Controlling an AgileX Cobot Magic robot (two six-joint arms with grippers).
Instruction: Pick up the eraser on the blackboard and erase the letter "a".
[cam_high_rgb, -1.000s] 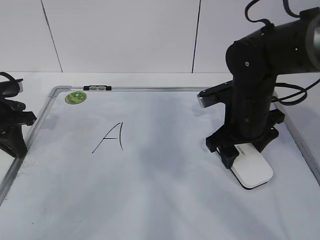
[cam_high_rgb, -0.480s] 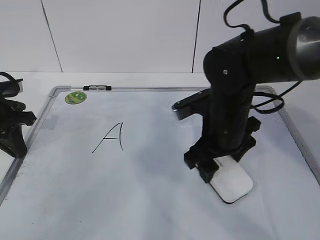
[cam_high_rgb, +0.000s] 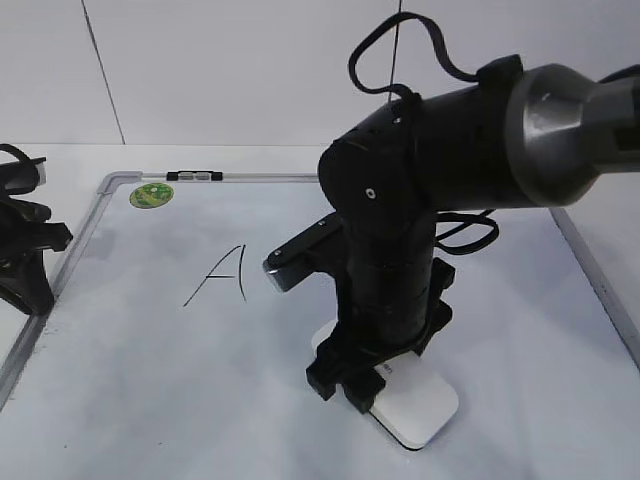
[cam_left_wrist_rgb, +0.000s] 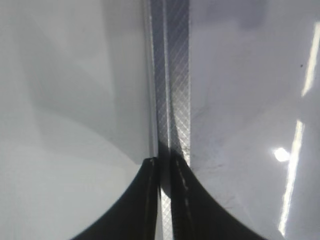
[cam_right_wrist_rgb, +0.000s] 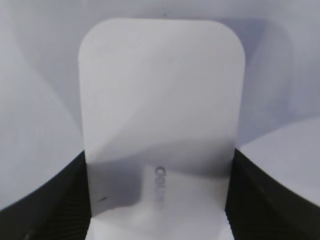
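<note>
- Exterior view: the blackboard lies flat on the table, its silver-grey frame running along the left and far edges. A round green sticker and a small black clip sit at its far-left corner.
- Exterior view: an angular capital "A" is drawn left of centre. No rounded "a" can be made out; the arm covers the middle of the board.
- Exterior view: the right claw points down at the board's near-centre, clamped across the eraser. The eraser's white body projects from the claw toward the near right, flat on the board surface.
- Exterior view: the left claw rests at the board's left frame, well apart from the eraser.
- Left wrist view: the left claw has its fingers nearly together, straddling the frame strip; nothing is held.
- Right wrist view: the eraser fills the centre, a grey marking near its gripped end. The right claw presses both long sides, one black finger on each.
</note>
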